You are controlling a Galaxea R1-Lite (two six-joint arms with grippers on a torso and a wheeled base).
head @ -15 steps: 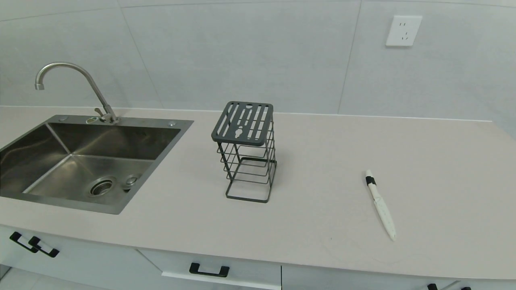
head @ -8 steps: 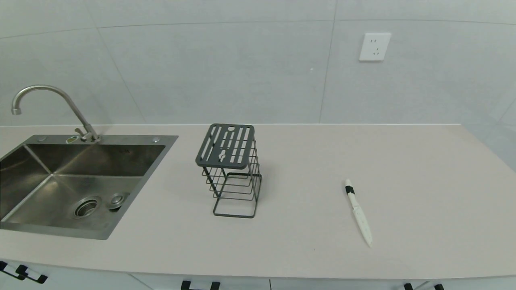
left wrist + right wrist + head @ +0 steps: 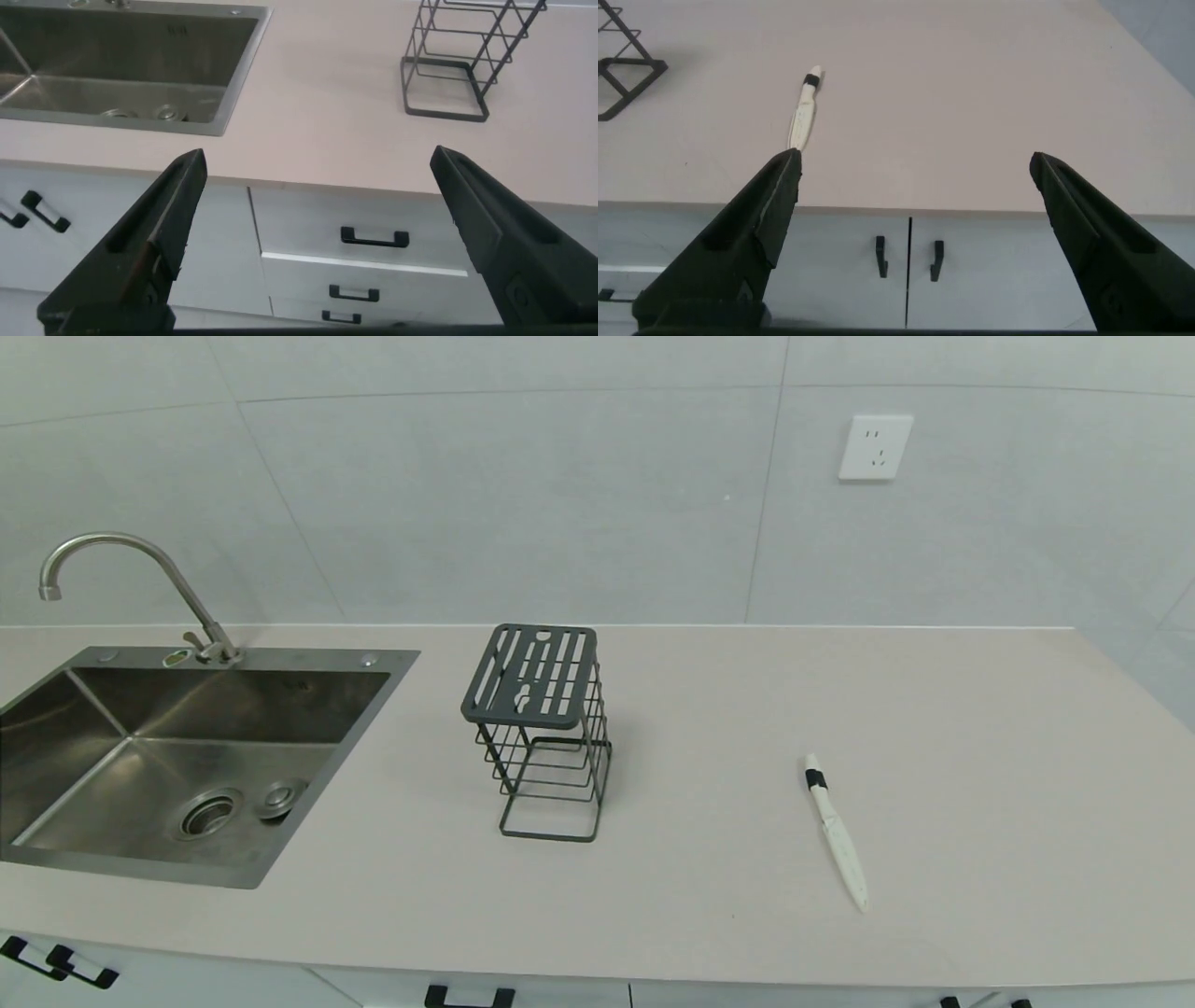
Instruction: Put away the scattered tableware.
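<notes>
A white knife with a black band (image 3: 836, 831) lies flat on the beige countertop (image 3: 728, 747), to the right of centre; I also see this knife (image 3: 803, 110) in the right wrist view. A dark wire rack with a slotted top (image 3: 541, 728) stands mid-counter, empty, and the rack's base (image 3: 445, 116) is in the left wrist view. My left gripper (image 3: 318, 154) hangs open in front of the counter edge, below the rack. My right gripper (image 3: 913, 156) is open too, off the front edge, the knife beyond its fingertip.
A steel sink (image 3: 336, 765) with a curved faucet (image 3: 131, 546) takes up the counter's left end. A wall socket (image 3: 876, 446) sits high on the tiled wall. Drawers with black handles (image 3: 374, 238) and cabinet doors (image 3: 906, 259) run below the counter edge.
The whole head picture has shifted, so the camera moved; knife and rack lie where they were on the counter.
</notes>
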